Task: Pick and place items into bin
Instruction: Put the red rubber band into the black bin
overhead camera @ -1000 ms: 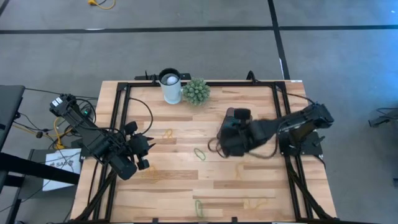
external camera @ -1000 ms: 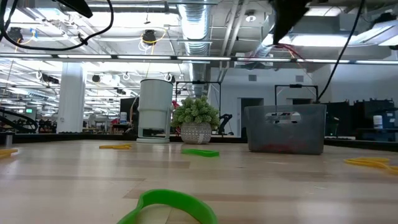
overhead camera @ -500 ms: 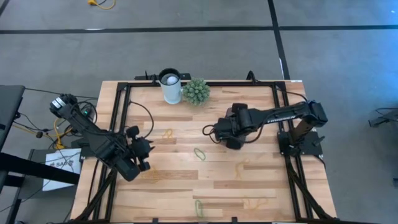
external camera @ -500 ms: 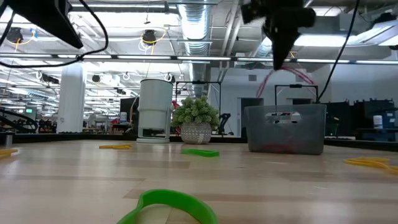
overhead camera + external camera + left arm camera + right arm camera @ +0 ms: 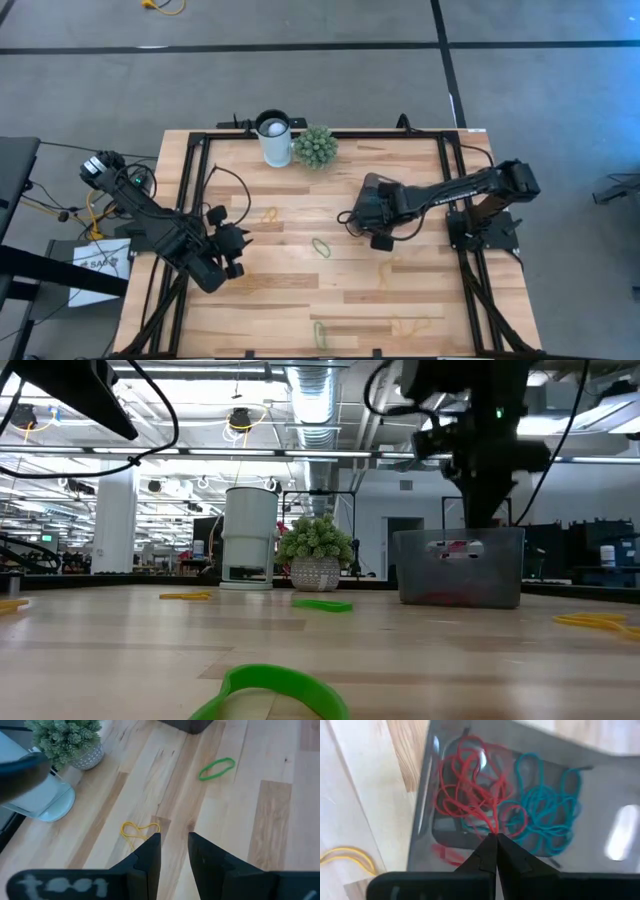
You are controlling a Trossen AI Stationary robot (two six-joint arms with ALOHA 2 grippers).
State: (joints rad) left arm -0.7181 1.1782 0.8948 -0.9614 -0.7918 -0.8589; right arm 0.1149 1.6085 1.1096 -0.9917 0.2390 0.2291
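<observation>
From above, the bin (image 5: 372, 190) was almost wholly hidden under the right gripper (image 5: 368, 213), which hung over it toward the right side of the desk; only a dark corner showed. In the right wrist view the fingers (image 5: 490, 855) were pressed together, pinching a strand of the red rubber bands (image 5: 470, 795) whose loops lay tangled with teal rubber bands (image 5: 545, 810) on the bin's floor. In the low view the bin's tinted wall blurred its contents to a reddish smear, and a small mark on that wall was too faint to read. The left gripper (image 5: 228, 248) hovered near the desk's left edge, its fingers (image 5: 150, 855) slightly apart and holding nothing, above a yellow rubber band (image 5: 140, 829). A green rubber band (image 5: 321, 246) lay near the desk's middle, between the arms. At the far edge stood a white cup (image 5: 274, 138) and a small plant (image 5: 315, 146), the cup cut off in the left wrist view. White lettering on the left wrist housing was unreadable.
</observation>
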